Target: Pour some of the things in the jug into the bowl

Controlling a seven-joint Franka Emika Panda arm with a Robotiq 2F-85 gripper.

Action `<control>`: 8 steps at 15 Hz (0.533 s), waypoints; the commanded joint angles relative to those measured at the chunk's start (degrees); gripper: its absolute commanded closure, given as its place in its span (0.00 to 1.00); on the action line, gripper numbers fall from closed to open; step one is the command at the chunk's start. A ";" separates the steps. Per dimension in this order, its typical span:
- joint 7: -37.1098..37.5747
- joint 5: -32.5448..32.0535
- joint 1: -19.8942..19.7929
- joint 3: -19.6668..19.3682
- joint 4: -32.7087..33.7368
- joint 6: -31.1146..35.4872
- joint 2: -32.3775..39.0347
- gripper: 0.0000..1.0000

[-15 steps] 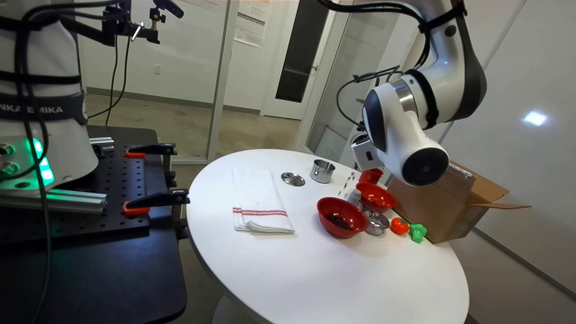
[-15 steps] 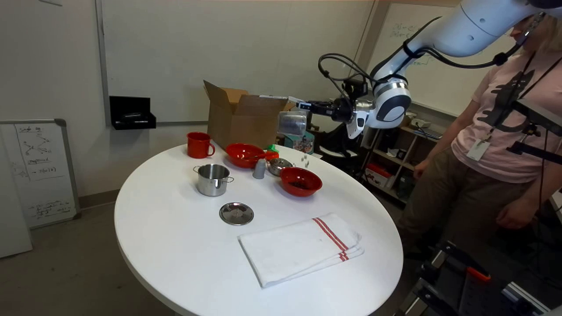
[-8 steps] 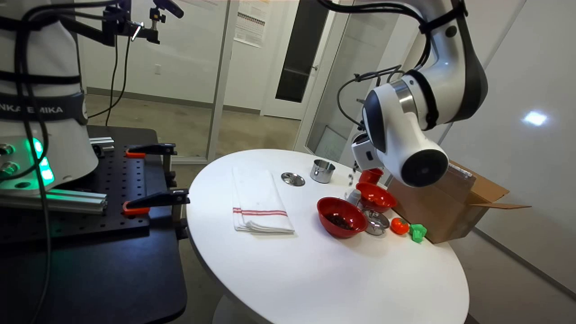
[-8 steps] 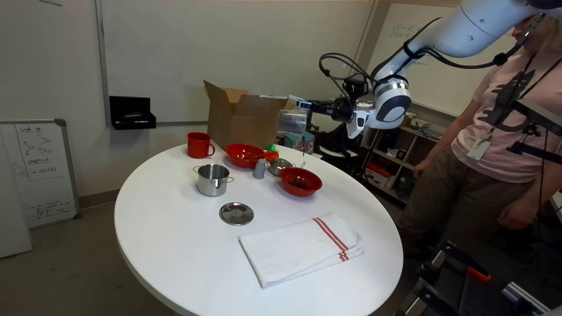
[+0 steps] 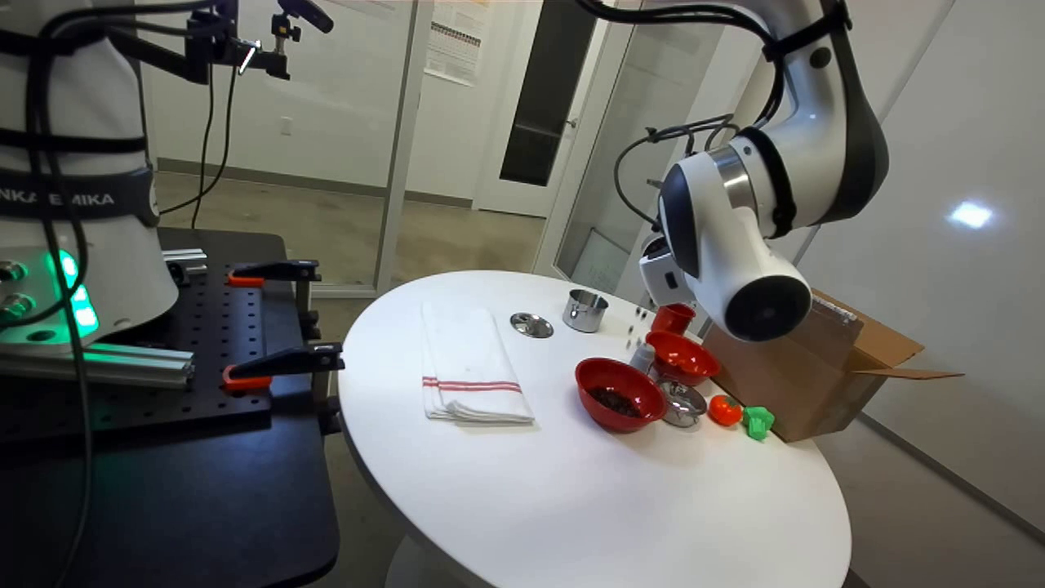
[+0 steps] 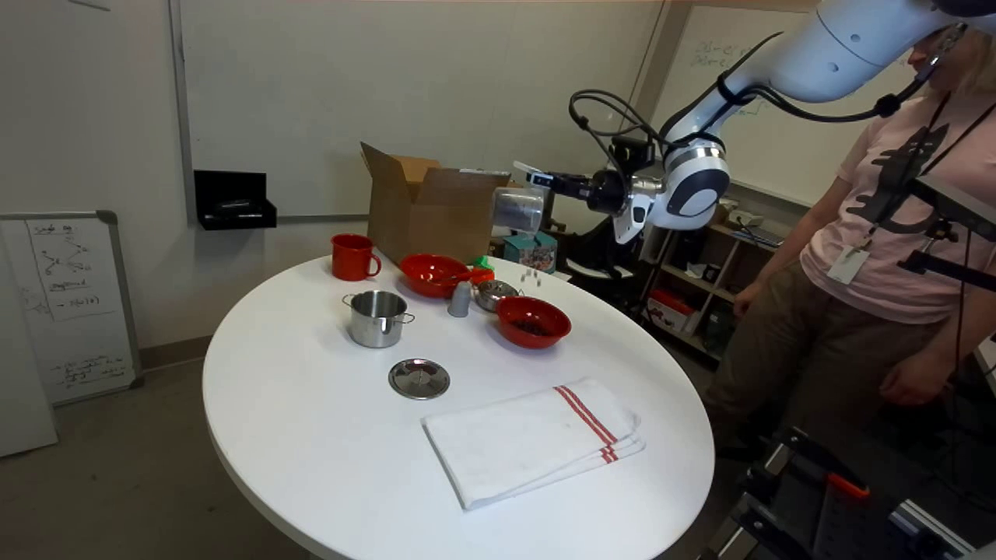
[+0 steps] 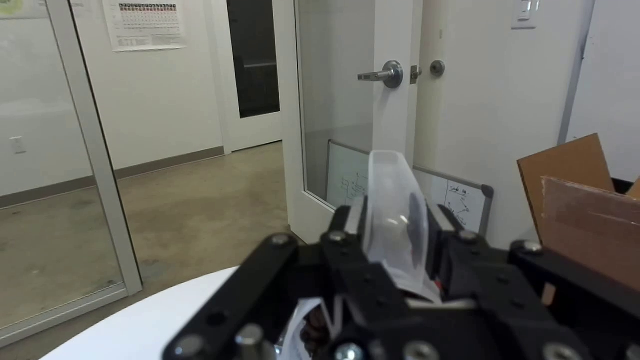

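The jug (image 6: pixel 517 210) is clear plastic, held tilted in the air, with small dark pieces (image 6: pixel 531 278) falling below it. They also show as specks in an exterior view (image 5: pixel 637 324) where the arm hides the jug. My gripper (image 6: pixel 538 179) is shut on the jug's handle; in the wrist view the fingers (image 7: pixel 398 218) press both sides of the pale handle (image 7: pixel 392 200). Dark brown beans (image 7: pixel 314 330) show inside the jug. The bright red bowl (image 6: pixel 533 322) stands on the table below and holds dark pieces; it also shows in an exterior view (image 5: pixel 620 394).
Beside the bowl stand a silvery dish (image 6: pixel 496 294), a grey shaker (image 6: pixel 460 299) and another red bowl (image 6: pixel 433 274). A steel pot (image 6: pixel 377 317), lid (image 6: pixel 419 379), red cup (image 6: pixel 352 257), towel (image 6: pixel 537 443) and cardboard box (image 6: pixel 440 210) are around. A person (image 6: pixel 864 194) stands nearby.
My gripper and the jug have risen very slightly, and the jug's tilt has changed a little. Pieces keep falling, at changed positions. The things on the table have not moved.
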 commanded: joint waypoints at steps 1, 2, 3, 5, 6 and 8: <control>-0.34 1.19 -0.13 -0.24 0.65 -1.87 0.43 0.93; -0.25 0.80 0.16 -0.44 0.69 -1.36 0.38 0.93; -0.15 0.35 0.43 -0.61 0.76 -0.99 0.34 0.93; -0.03 -0.03 0.69 -0.74 0.83 -0.74 0.34 0.93; 0.04 -0.21 0.84 -0.79 0.89 -0.58 0.33 0.93; 0.34 -0.71 1.13 -0.86 1.04 -0.37 0.37 0.93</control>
